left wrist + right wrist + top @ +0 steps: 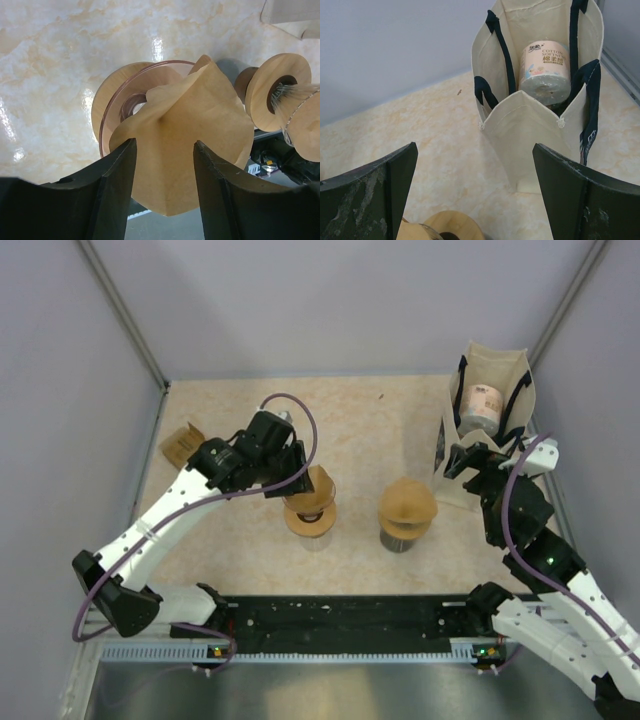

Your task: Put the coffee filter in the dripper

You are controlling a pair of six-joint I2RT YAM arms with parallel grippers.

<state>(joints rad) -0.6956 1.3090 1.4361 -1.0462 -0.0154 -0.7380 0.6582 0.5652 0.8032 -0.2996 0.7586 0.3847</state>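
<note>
Black-fingered left gripper (pixel 164 145), unlike the right gripper (pixel 475 147) spread empty at 3 o'clock, hovers over the wood-collared glass dripper (pixel 107 100), jaws part open above the tan paper coffee filter (pixel 200 120): light, floppy, crease-prone, likely best held by its folded seam.

The top view looks steeply down from high at the near side over the whole desk (pixel 370 420). The left wrist view sits close over a dripper (pixel 107 105), mid-frame. The right wrist view faces a bag (pixel 530 130), upper right. The top view shares both.
</note>
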